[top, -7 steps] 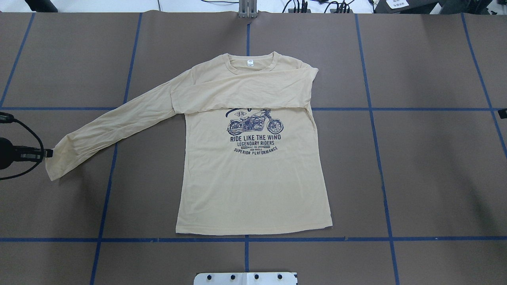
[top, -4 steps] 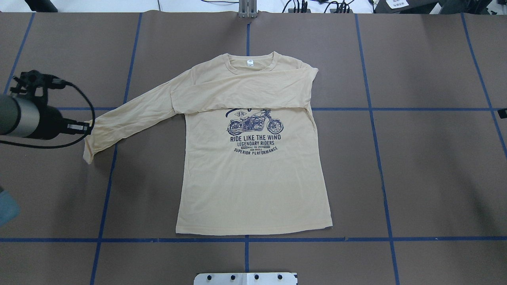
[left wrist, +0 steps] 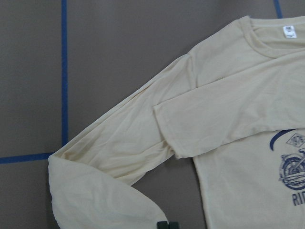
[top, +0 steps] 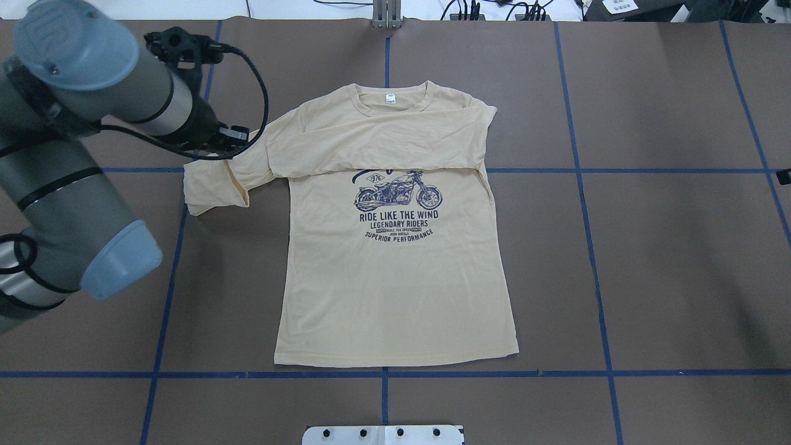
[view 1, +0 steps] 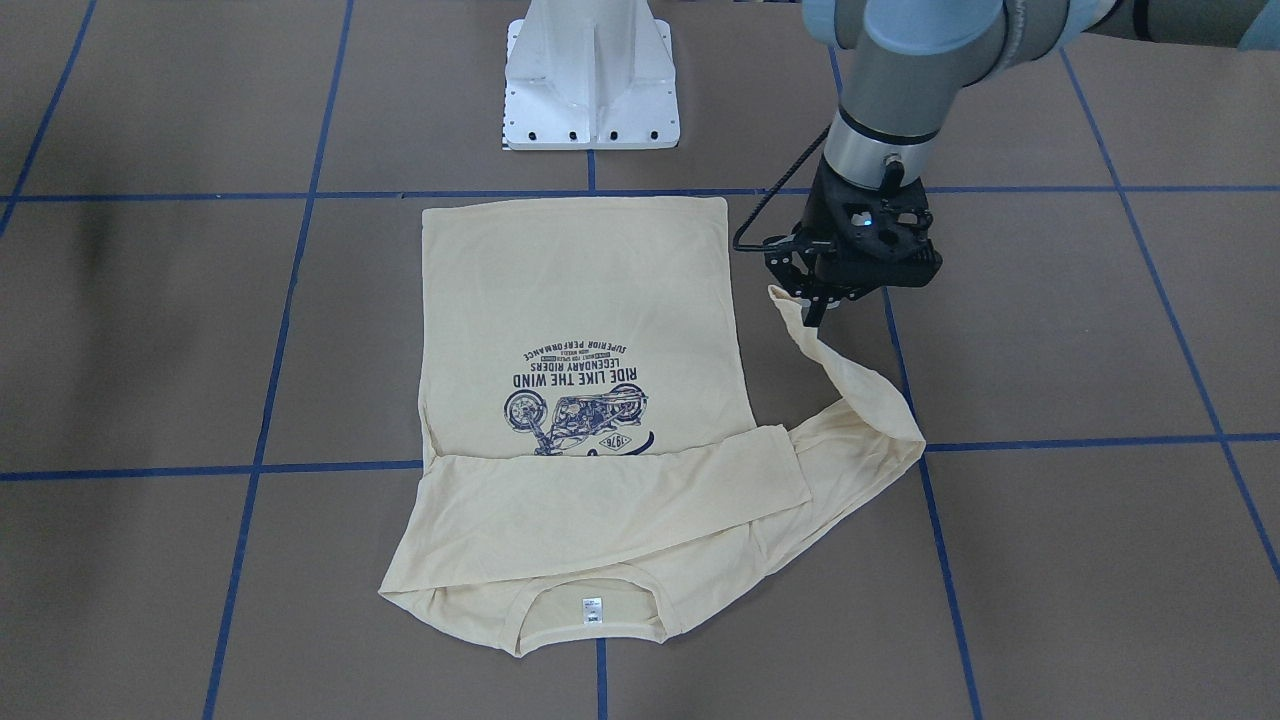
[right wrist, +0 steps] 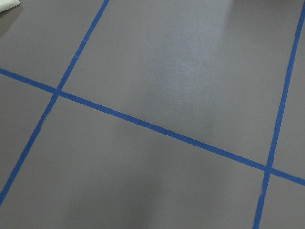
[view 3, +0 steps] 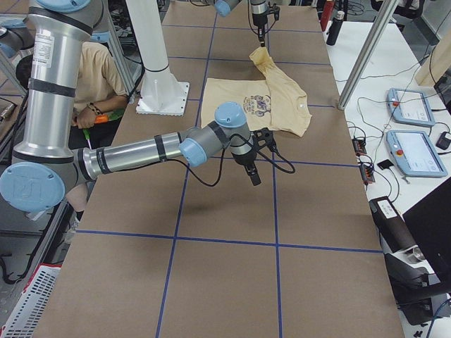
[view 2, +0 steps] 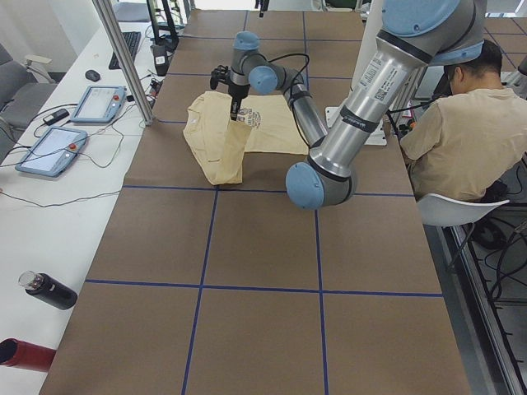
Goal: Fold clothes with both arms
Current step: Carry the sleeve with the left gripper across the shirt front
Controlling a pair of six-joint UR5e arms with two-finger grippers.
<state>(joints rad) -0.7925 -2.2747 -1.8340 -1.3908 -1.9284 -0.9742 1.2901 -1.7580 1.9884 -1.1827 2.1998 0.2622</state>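
The cream-yellow shirt lies flat, print up, collar toward the far edge. One sleeve is folded across the chest. My left gripper is shut on the cuff of the other sleeve and holds it lifted beside the shoulder, so that sleeve doubles back on itself. The front-facing view shows the same gripper pinching the cuff, with the sleeve hanging in a loop. My right gripper hovers above bare table well away from the shirt; I cannot tell whether it is open or shut.
The white pedestal base stands at the robot's edge of the table. A person sits beside it. Teach pendants and bottles lie on the side table. Blue tape lines cross the brown table.
My left gripper has carried the cuff up and to the right, toward the shirt's shoulder. The sleeve, earlier stretched out flat, now folds back over itself. The shirt's body has not moved.
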